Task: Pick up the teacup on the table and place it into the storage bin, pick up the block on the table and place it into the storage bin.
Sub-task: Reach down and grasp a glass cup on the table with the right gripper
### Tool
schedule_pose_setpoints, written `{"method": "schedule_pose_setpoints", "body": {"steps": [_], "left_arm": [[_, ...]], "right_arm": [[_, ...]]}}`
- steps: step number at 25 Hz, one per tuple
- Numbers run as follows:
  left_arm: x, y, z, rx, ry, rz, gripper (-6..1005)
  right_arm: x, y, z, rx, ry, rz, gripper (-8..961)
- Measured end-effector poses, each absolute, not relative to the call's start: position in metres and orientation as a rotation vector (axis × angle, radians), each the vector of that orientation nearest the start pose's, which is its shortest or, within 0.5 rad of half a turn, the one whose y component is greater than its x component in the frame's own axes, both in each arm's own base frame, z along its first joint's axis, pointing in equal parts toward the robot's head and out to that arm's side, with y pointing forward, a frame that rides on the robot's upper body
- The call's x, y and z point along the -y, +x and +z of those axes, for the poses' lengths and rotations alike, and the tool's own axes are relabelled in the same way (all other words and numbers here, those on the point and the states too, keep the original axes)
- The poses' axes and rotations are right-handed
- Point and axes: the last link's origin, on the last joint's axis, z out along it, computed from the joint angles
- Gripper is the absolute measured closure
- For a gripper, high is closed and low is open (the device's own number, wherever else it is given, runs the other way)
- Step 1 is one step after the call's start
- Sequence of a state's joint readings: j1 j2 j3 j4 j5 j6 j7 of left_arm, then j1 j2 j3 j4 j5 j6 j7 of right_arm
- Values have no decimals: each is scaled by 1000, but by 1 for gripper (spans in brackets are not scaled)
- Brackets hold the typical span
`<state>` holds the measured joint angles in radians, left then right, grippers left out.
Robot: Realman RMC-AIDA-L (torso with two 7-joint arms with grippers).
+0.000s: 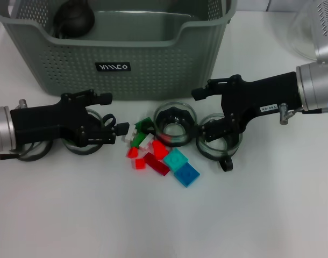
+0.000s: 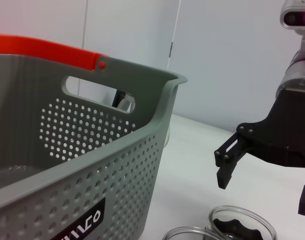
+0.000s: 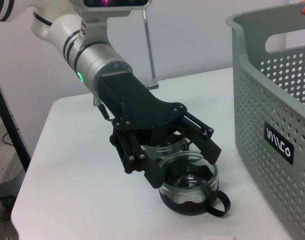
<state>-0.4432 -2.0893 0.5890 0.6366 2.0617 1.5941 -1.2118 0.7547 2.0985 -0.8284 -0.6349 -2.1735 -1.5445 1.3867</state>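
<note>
Four glass teacups stand in front of the storage bin (image 1: 153,59): two left teacups (image 1: 83,141), a middle teacup (image 1: 176,123) with a dark inside, and a right teacup (image 1: 220,144). Between them lies a pile of blocks: green (image 1: 143,126), red (image 1: 156,163), teal (image 1: 176,158) and blue (image 1: 186,174). My left gripper (image 1: 113,113) hangs open low over the left teacups. My right gripper (image 1: 203,113) is open above the right teacup, its tips near the middle one. The left wrist view shows the right gripper (image 2: 265,184) open above teacups (image 2: 242,227).
A dark round vessel (image 1: 72,19) lies inside the bin at its back left. The bin's perforated wall (image 3: 272,100) stands close behind both grippers. A clear dome-like object (image 1: 309,29) sits at the far right. The front half of the white table holds nothing.
</note>
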Motion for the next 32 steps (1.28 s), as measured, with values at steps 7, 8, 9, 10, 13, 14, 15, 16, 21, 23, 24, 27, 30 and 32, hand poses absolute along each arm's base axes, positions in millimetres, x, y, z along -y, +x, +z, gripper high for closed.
{"method": "schedule_pose_setpoints", "body": {"steps": [7, 8, 9, 10, 13, 14, 15, 16, 21, 23, 24, 27, 30, 32], "left_arm": [[-300, -295, -1, 564, -2684, -676, 114], [-299, -295, -1, 564, -2685, -676, 114], [-299, -295, -1, 564, -2685, -677, 114], [-299, -295, -1, 564, -2685, -678, 114], [-299, -295, -1, 564, -2686, -678, 114], [-299, -294, -1, 563, -2686, -679, 114], [-299, -294, -1, 563, -2686, -679, 114], [-299, -294, -1, 563, -2687, -681, 115], [-299, -293, -1, 556, -2694, -689, 115], [-299, -292, -1, 554, -2697, -693, 115], [-299, -291, -1, 552, -2699, -697, 115], [-298, -289, -2, 545, -2712, -712, 115], [-297, -288, -3, 542, -2721, -710, 115], [-297, -288, -3, 539, -2724, -709, 115]], "right_arm": [[-358, 197, -39, -301, -3053, 423, 9], [-358, 197, -39, -302, -3053, 423, 9], [-358, 197, -39, -303, -3053, 423, 9], [-358, 197, -39, -308, -3053, 423, 9], [-359, 197, -35, -363, -3047, 415, 9], [-359, 197, -35, -363, -3047, 415, 9], [-360, 197, -32, -389, -3043, 404, 10], [-361, 198, -28, -427, -3037, 377, 10], [-364, 200, -3, -589, -3005, 221, 10], [-364, 199, 15, -695, -2985, 117, 10], [-364, 199, 15, -695, -2985, 117, 10], [-365, 197, 31, -808, -2945, 42, 11], [-370, 197, 37, -887, -2891, -61, 11], [-373, 196, 36, -906, -2871, -139, 11]]}}
